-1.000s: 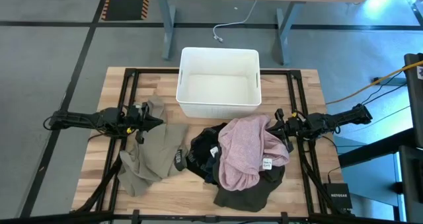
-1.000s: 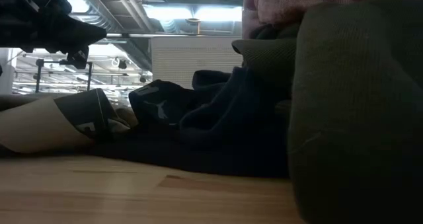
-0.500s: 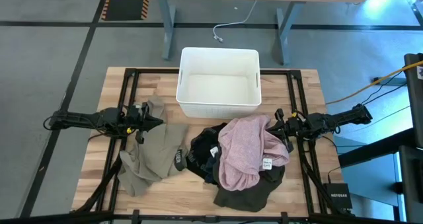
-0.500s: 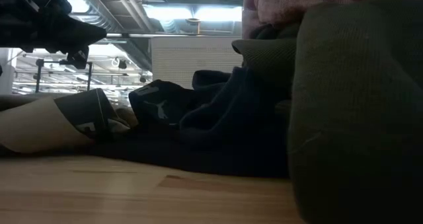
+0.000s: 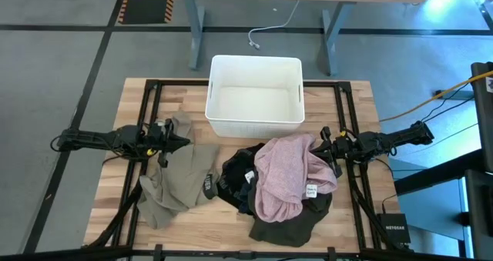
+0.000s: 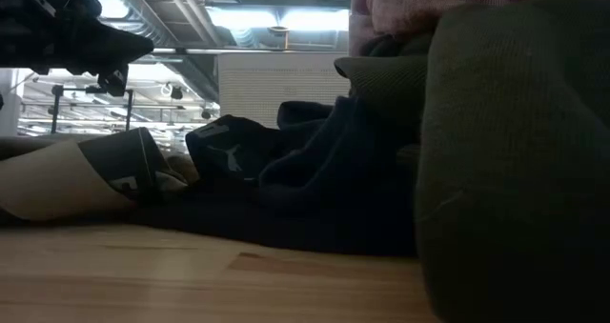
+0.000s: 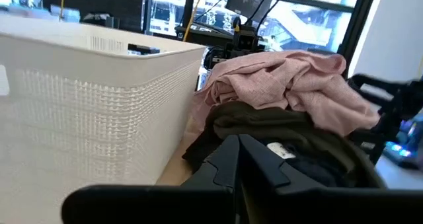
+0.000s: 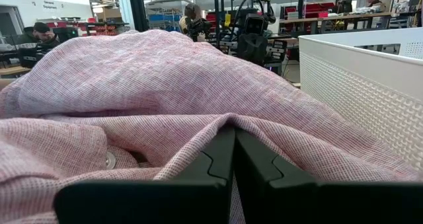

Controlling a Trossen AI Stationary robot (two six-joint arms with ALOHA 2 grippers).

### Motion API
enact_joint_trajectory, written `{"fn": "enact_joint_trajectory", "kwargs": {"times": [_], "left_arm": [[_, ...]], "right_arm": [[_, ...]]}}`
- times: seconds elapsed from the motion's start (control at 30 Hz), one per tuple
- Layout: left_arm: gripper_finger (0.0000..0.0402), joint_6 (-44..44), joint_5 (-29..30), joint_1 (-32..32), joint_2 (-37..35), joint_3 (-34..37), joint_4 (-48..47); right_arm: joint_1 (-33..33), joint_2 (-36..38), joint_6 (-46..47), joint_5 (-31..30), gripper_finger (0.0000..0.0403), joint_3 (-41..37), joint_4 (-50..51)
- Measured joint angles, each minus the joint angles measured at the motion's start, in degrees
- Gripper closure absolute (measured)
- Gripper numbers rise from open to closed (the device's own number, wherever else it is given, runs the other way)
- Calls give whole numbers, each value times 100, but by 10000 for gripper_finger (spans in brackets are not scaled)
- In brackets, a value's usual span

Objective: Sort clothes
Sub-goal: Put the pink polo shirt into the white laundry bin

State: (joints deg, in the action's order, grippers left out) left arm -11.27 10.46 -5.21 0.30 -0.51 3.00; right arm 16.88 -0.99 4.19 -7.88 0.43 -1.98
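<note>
The khaki-olive garment (image 5: 173,180) lies crumpled on the table's left half. The black garment (image 5: 235,180) with white labels lies in the middle. The pale pink knit (image 5: 285,172) with its white tag (image 5: 311,190) lies on top of the black one and of the dark olive-grey garment (image 5: 289,226). My left gripper (image 5: 187,142) is shut and empty above the khaki garment's far part; the low view shows it (image 6: 143,47) raised off the table. My right gripper (image 5: 320,147) is shut at the pink knit's right edge (image 8: 198,85). My right gripper's shut fingertips (image 8: 234,128) point level from the table's right side at the pink knit's right edge (image 8: 218,112). I cannot tell whether they touch it. My left gripper touches nothing.
A white rectangular plastic bin (image 5: 254,58) stands at the table's far middle, with nothing in it; it also shows in the left wrist view (image 7: 79,105). Bare wood shows at the near left corner (image 5: 115,215) and the far corners. A desk stands beyond the table.
</note>
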Motion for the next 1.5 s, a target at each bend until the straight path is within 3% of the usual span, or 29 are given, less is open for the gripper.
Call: {"fn": "enact_joint_trajectory", "kwargs": {"times": [0.13,0.2,0.37,0.63,1.03,1.27,1.5], "left_arm": [[396,-1275,13,2,-4,0,412],[396,-1481,75,2,-2,0,626],[396,-960,364,-2,-2,0,1390],[400,835,393,0,410,-491,2369],[400,2516,393,-5,3787,-3228,1908],[400,2497,389,-278,5709,-4120,1782],[400,2229,159,-737,6857,-5154,1520]], "right_arm": [[-1,1,1,0,381,-2,0],[0,0,0,0,381,0,2],[-1,0,2,0,381,-1,2],[-2,0,0,1,381,-1,4],[-2,0,-2,0,381,0,0],[-2,2,-2,0,381,0,0],[0,0,118,-2,381,0,-257]]}}
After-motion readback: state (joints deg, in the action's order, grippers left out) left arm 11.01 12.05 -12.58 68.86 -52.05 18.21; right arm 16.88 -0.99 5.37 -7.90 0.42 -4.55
